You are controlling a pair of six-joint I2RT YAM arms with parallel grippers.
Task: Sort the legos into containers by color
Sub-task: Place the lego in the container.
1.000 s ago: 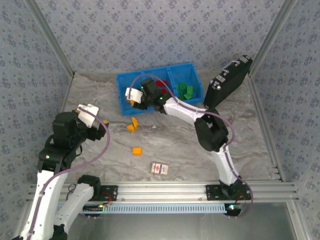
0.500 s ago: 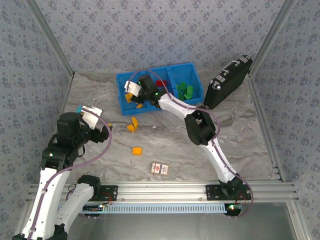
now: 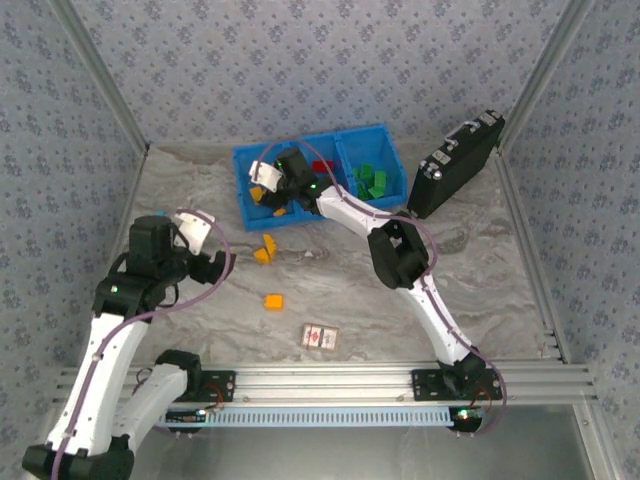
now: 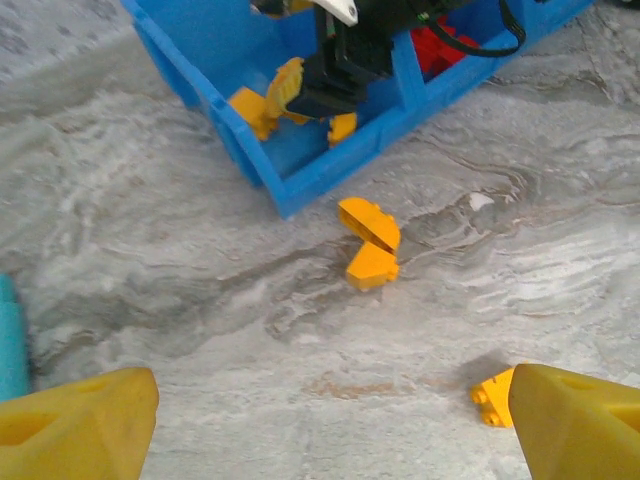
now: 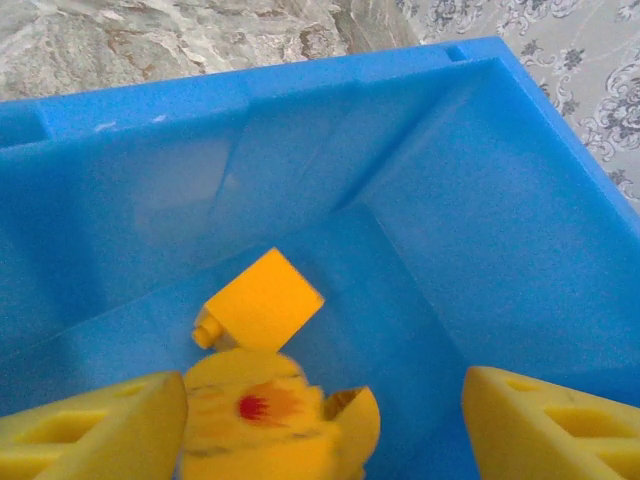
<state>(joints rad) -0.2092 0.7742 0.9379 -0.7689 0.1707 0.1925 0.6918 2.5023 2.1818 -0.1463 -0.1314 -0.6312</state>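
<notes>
Hovering over the left compartment of the blue tray (image 5: 480, 200), the right jaws stand open above yellow legos (image 5: 262, 300) lying inside; the left jaws gape empty over loose yellow bricks (image 4: 368, 245) on the bench (image 4: 180, 300).

Loose legos (image 4: 370, 245) before the tray (image 4: 335, 168)

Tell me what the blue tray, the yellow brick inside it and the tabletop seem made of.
Blue tray: moulded plastic, semi-gloss; soft highlights on smooth walls. Yellow brick: hard plastic, smooth, with a moulded stud. Tabletop: grey marble-veined, matte; possibly a printed sheet rather than stone.
</notes>
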